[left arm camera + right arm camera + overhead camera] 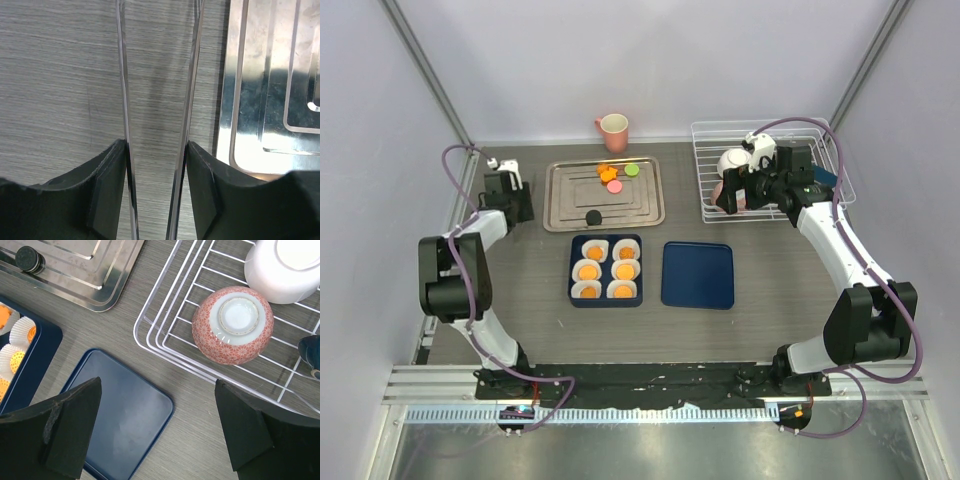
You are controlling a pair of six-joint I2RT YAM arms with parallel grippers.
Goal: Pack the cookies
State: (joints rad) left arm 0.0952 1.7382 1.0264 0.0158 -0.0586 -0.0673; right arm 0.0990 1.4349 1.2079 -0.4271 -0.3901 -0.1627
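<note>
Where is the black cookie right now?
In the top view the black cookie lies alone near the front edge of the metal tray, just behind the dark blue box, apart from the coloured cookies at its far side.

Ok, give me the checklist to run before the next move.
1. Left gripper open, empty: ok.
2. Right gripper open, empty: ok.
3. All six cups in the box hold orange cookies: ok.
4. Tray cleared: not ok; loose cookies, orange, pink, green, black, lie on it.
5. Lid flat beside the box, bare: ok.
6. Right gripper near the work: not ok, it hangs over the rack.
</note>
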